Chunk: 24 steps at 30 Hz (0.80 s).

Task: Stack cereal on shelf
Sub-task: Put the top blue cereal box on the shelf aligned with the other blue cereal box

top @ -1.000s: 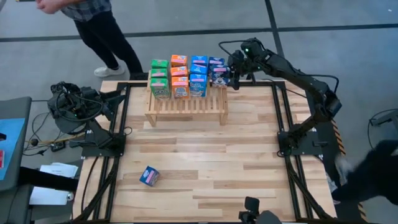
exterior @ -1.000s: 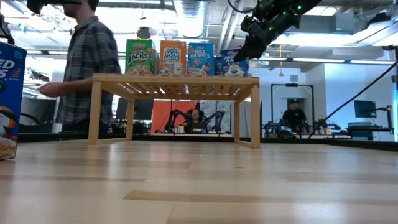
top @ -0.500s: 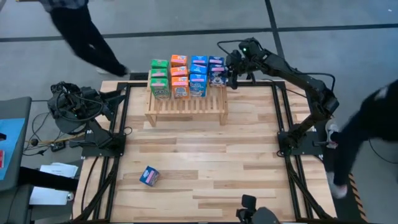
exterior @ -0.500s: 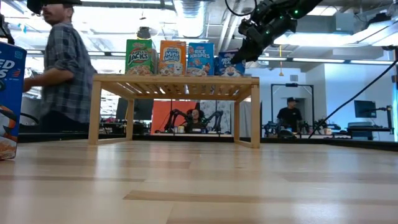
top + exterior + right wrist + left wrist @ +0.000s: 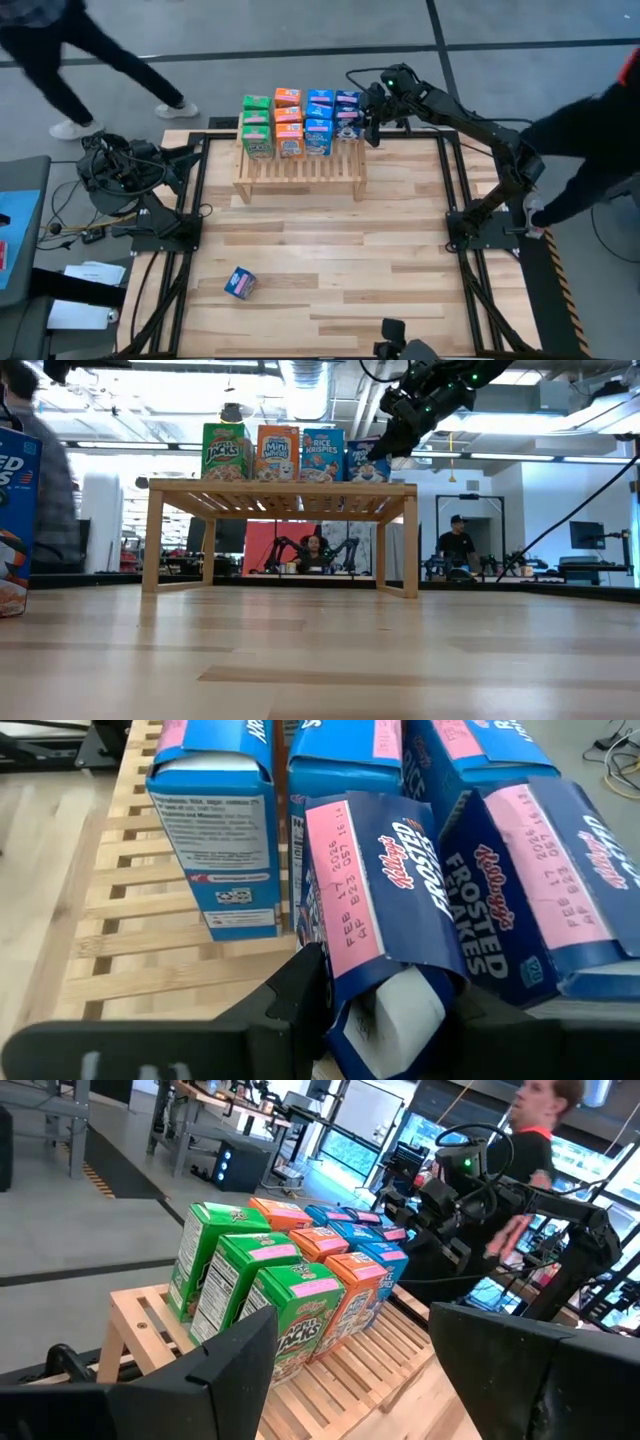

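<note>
My right gripper (image 5: pixel 371 122) at the shelf's (image 5: pixel 300 172) far right end, fingers seemingly clamped on a tilted dark-blue cereal box (image 5: pixel 385 910) beside the shelved rows (image 5: pixel 288 122), one stray box (image 5: pixel 240 284) lying on the table (image 5: pixel 340 260), left gripper (image 5: pixel 340 1370) parked off the left edge, fingers apart

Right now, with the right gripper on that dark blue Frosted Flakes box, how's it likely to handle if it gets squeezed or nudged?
The Frosted Flakes box is thin cardboard and already looks dented where the right gripper holds it, so a squeeze probably crushes it further. It seems light, and likely to tip: it sits tilted on the shelf, leaning beside its neighbours.
</note>
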Tool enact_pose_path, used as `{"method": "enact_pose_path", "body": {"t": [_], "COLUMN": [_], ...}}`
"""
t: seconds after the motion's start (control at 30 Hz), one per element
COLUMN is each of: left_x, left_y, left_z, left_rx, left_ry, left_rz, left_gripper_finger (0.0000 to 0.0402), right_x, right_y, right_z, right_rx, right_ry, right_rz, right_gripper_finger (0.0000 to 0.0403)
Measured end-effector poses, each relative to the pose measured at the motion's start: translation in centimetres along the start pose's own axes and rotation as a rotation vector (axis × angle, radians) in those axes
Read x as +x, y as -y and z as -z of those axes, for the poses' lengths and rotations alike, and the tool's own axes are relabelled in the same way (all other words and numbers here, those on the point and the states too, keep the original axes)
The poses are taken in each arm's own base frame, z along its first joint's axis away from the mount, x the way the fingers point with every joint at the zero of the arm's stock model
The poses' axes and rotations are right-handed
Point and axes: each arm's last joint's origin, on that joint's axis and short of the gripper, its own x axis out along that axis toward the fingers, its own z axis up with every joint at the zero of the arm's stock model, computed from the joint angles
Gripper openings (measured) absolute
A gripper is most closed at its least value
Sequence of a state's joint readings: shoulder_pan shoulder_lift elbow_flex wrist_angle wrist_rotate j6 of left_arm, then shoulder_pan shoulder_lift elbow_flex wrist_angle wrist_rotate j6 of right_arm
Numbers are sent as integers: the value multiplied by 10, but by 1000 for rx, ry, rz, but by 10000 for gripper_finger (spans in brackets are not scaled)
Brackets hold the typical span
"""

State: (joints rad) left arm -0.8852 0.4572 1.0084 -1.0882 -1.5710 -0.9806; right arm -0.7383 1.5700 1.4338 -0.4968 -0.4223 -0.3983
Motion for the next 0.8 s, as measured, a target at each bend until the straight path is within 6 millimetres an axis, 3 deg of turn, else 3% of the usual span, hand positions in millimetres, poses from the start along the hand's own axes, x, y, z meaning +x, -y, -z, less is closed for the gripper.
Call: {"method": "enact_pose_path", "body": {"t": [0.4,0.67,0.8], "left_x": [0,0,0], "left_y": [0,0,0], "left_z": [0,0,0], "left_rx": [4,6,6], "left_ry": [0,0,0], "left_rz": [0,0,0], "left_gripper_finger": [250,250,250], "right_x": [1,3,-7], "right_y": [0,-2,-1], "right_z": [-1,-2,-16], "right_rx": [-8,0,-14], "right_ry": [8,-10,21], "right_rz": [3,20,33], "right_gripper_finger": [141,231,256]}}
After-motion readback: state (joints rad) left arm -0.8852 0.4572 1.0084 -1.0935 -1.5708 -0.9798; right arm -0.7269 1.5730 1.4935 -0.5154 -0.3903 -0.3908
